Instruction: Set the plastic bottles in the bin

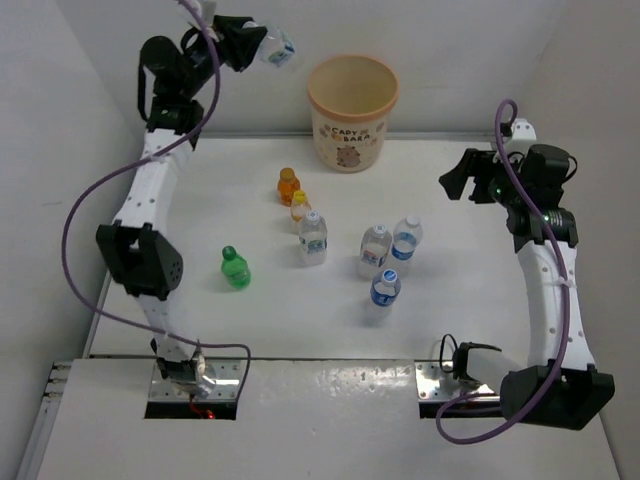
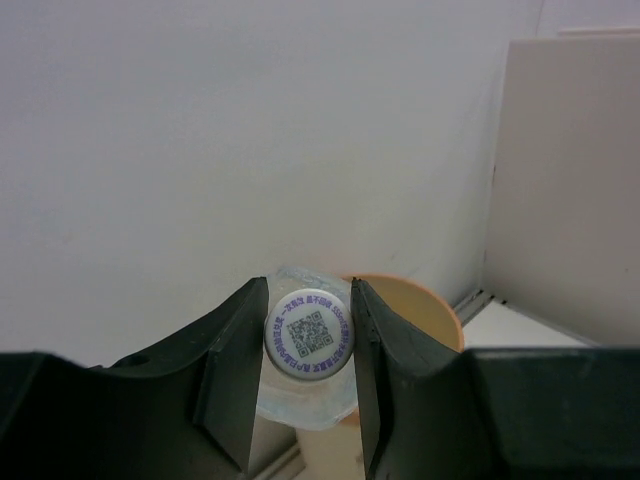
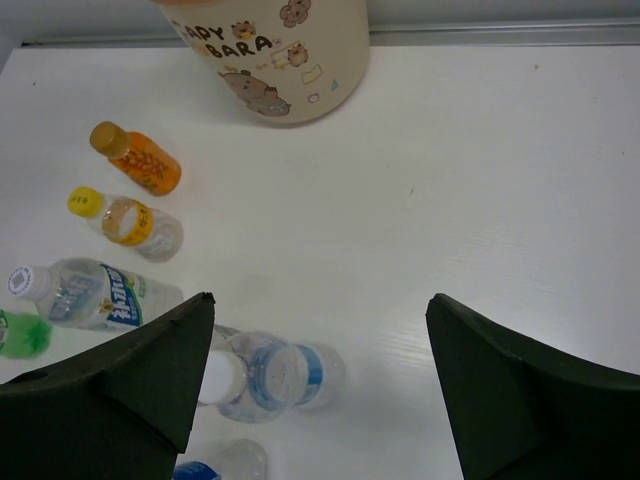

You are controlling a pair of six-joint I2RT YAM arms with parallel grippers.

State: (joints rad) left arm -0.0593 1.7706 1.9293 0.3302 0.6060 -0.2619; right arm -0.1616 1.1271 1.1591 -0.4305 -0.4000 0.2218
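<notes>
Our left pincer (image 2: 307,345) is clamped on a clear bottle (image 1: 278,48) with a white QR-printed cap, high at 11 o'clock, near the bin (image 1: 350,140), a beige bucket printed with cartoon animals at 12. Our right pincer (image 3: 318,300) gapes empty at 3. On the worktop (image 1: 480,300) stand an orange bottle (image 1: 288,185), a yellow-capped bottle (image 1: 300,208), a green bottle (image 1: 235,268) and four clear labelled bottles (image 1: 312,238).

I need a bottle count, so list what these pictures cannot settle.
Bin floor: top view, hidden behind its own rim; right wrist view, rim cut off by the top edge.
Held bottle: left wrist view, end-on in the left claw, label hidden; cap print too small.
Green bottle: right wrist view, cut by the left edge.
Blue-capped bottle: right wrist view, cut by the bottom edge.
</notes>
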